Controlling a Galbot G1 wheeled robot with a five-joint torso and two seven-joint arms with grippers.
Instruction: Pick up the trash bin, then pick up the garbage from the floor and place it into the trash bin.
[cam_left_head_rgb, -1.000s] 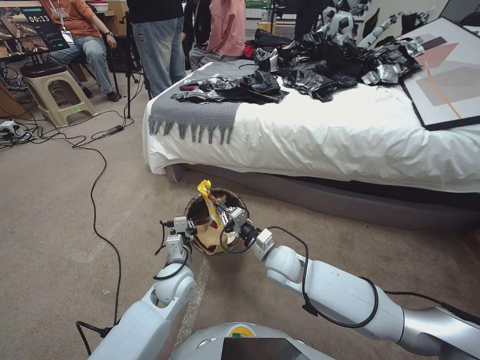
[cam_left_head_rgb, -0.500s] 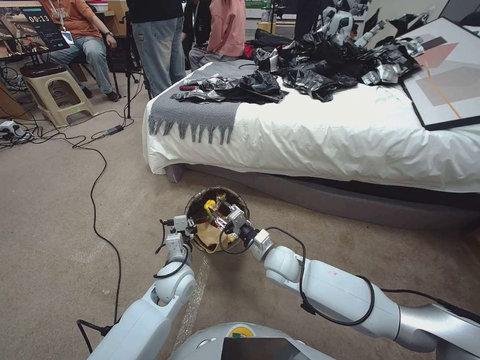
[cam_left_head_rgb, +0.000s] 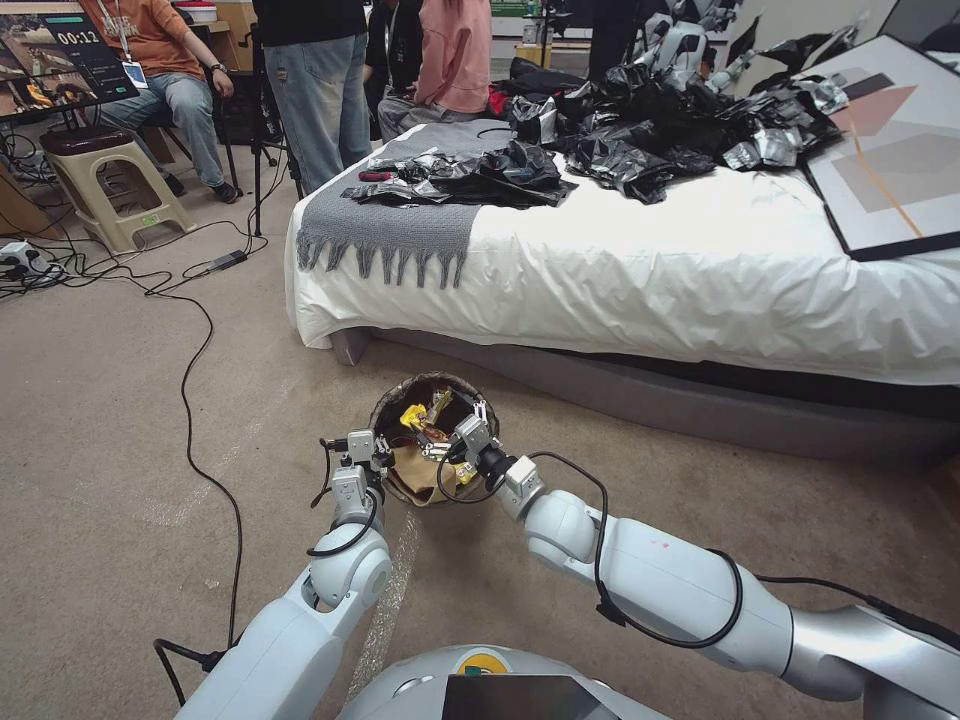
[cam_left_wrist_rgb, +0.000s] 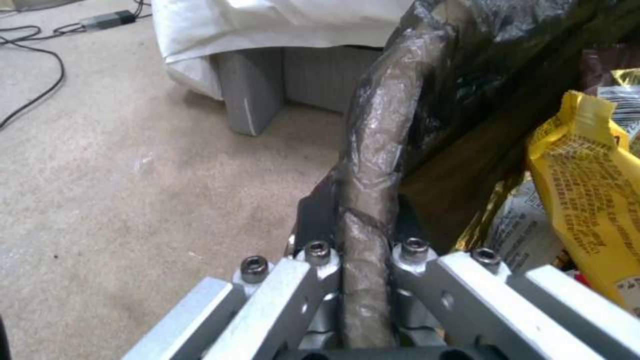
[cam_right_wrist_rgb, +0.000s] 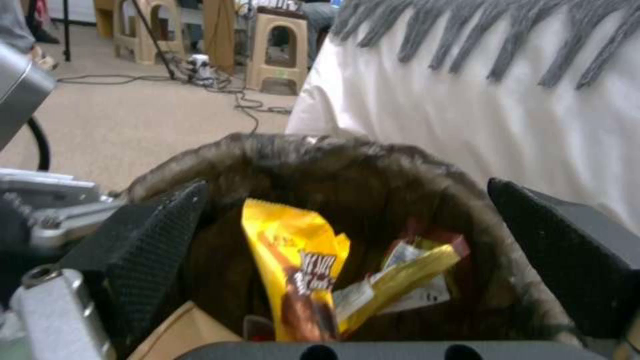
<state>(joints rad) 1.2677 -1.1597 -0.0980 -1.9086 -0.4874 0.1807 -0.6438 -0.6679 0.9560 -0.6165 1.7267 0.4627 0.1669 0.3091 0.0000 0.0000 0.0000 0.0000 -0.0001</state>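
Left gripper (cam_left_wrist_rgb: 363, 280): jaws clenched on the near-left rim of the trash bin (cam_left_head_rgb: 395, 412), one jaw outside the wall and one inside, the bag-wrapped edge pinched between them. Right gripper (cam_left_head_rgb: 438, 448): jaws released and spread wide, empty, poised just over the mouth of the bin from its near-right side.

Directly below and slightly beyond the right jaws, inside the bin: the yellow snack wrapper (cam_right_wrist_rgb: 300, 270), standing nearly upright, its long axis pointing up toward the jaws and apart from both pads. Leaning beside it, a second gold-and-white wrapper (cam_right_wrist_rgb: 400, 285), tilted. At the near edge, the flat brown paper bag (cam_left_head_rgb: 415, 470), lying over the rim. Judged from this: wrapper already dropped in, so nothing left for the right jaws to hold here; the way out is straight up and back toward the robot, with the right arm the only free one.

Bin itself held next to the floor (cam_left_head_rgb: 120, 420), near the foot of the bed (cam_left_head_rgb: 650, 280), which lies just beyond it and stretches to the right.

From the left wrist view: the exact grip on the rim, and the wrapper's printed side close by. From the right wrist view: the gap between pads and wrapper, and the depth of the bin. From the head view: both arms meeting at the bin, left arm on the left, right arm reaching across.
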